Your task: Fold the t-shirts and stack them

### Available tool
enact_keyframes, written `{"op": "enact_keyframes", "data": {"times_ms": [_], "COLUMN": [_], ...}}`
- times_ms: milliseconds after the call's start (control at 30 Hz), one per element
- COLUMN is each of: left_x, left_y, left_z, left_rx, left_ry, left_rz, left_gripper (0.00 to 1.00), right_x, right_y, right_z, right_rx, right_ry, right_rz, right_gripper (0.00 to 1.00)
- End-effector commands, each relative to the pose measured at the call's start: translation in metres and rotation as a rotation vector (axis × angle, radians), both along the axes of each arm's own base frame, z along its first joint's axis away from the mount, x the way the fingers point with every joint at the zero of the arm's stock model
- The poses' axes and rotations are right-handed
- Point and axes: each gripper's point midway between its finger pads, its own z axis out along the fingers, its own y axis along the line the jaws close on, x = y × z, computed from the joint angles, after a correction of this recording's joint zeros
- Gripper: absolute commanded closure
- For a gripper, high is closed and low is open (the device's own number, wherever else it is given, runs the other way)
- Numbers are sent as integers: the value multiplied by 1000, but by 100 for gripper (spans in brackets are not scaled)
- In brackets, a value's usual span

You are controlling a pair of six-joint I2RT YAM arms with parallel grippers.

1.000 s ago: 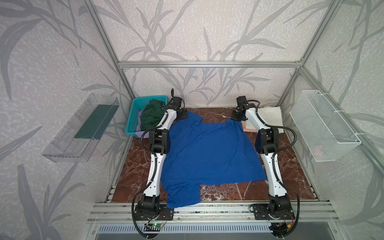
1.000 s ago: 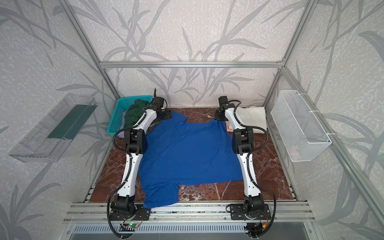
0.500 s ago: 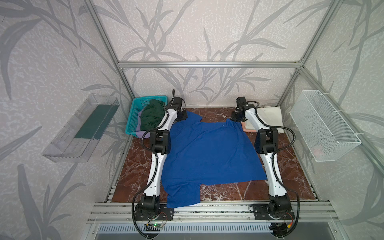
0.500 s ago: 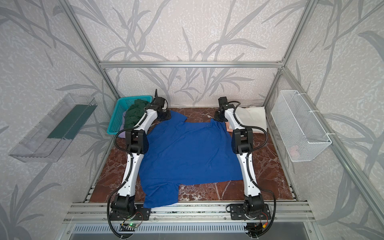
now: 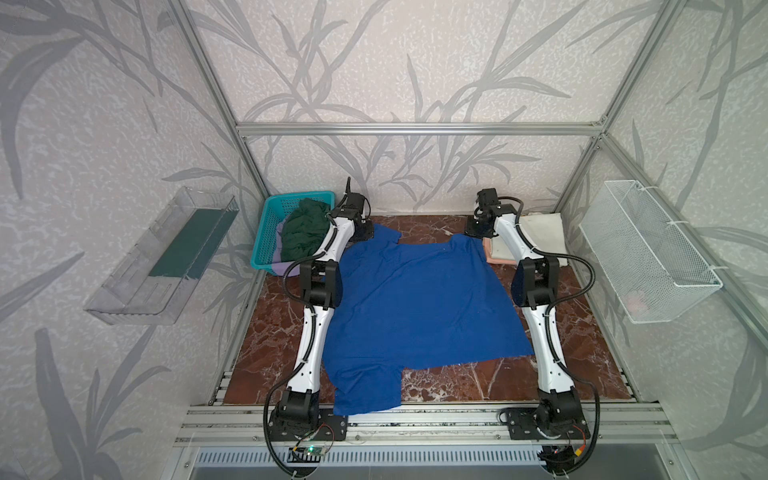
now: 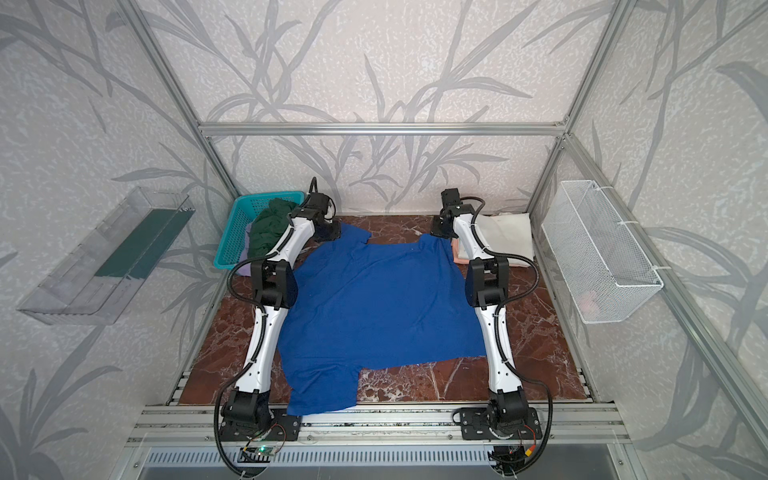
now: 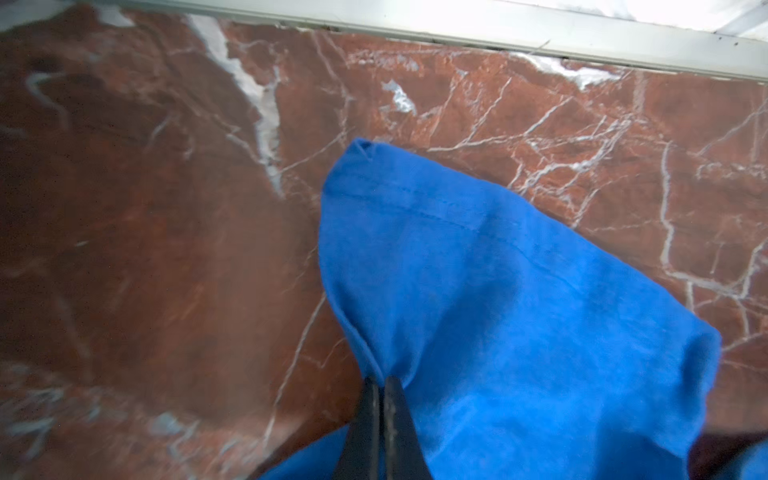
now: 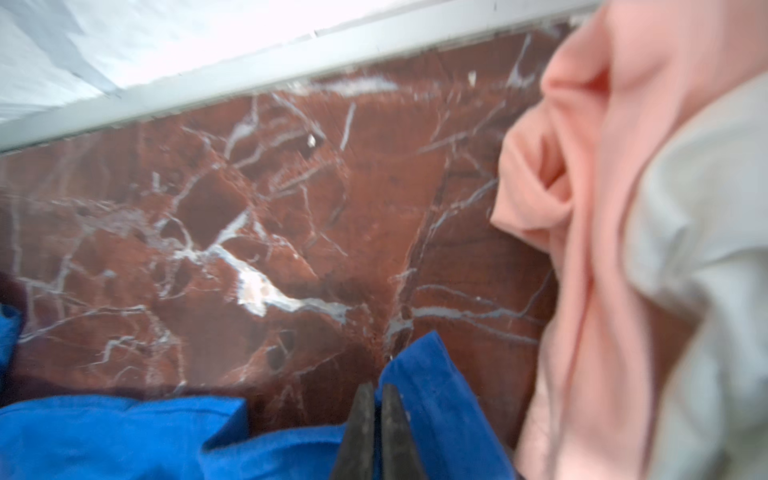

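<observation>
A royal blue cloth t-shirt [image 5: 415,299] [image 6: 374,299] lies spread, plain side up, over the middle of the red-brown marble counter [image 5: 457,384], between the two white arms. One sleeve reaches the metal rail at the near edge.

In the left wrist view the left fingers [image 7: 397,424] are pressed together on a fold of the blue cloth [image 7: 498,311], which gathers into a peak at their tips. This is the shirt's far left corner, just beside the teal plastic basket [image 5: 272,224]. A crumpled dark green t-shirt [image 5: 305,232] fills that basket.

The right fingers [image 8: 361,424] are likewise pinched tight on the blue cloth [image 8: 436,395], at the shirt's far right corner. Just beside them a cream-white t-shirt [image 8: 706,208] [image 5: 540,228] lies on a peach t-shirt [image 8: 582,208] [image 5: 492,258] in the counter's far right corner.

A white wire basket [image 5: 648,257] hangs on the right wall and a clear plastic tray [image 5: 166,257] on the left wall, both well apart from the shirts.
</observation>
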Motion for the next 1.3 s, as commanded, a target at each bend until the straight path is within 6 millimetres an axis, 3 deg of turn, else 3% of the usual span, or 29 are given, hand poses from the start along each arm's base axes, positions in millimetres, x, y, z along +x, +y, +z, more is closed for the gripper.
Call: {"op": "enact_keyframes", "data": {"times_ms": [0, 333, 600, 900, 1100, 1267], "left_x": [-3, -27, -55, -57, -79, -106], "left_y": [8, 4, 12, 12, 10, 0], "left_z": [71, 109, 136, 138, 139, 130], "left_rx": [28, -14, -2, -7, -42, -121], "left_ry": [-97, -127, -170, -170, -170, -242], "left_rz": [-17, -22, 3, 4, 18, 41], "left_gripper": [100, 100, 100, 100, 100, 100], "right_x": [-1, -10, -5, 6, -12, -26], "right_y": [0, 3, -6, -5, -3, -2], "right_z": [30, 42, 35, 32, 54, 46], "right_rx": [-11, -20, -77, -93, -81, -78], "right_ry": [-44, -44, -54, -80, -72, -114], "right_rz": [49, 99, 92, 109, 130, 133], "right_gripper": [100, 100, 100, 100, 100, 100]}}
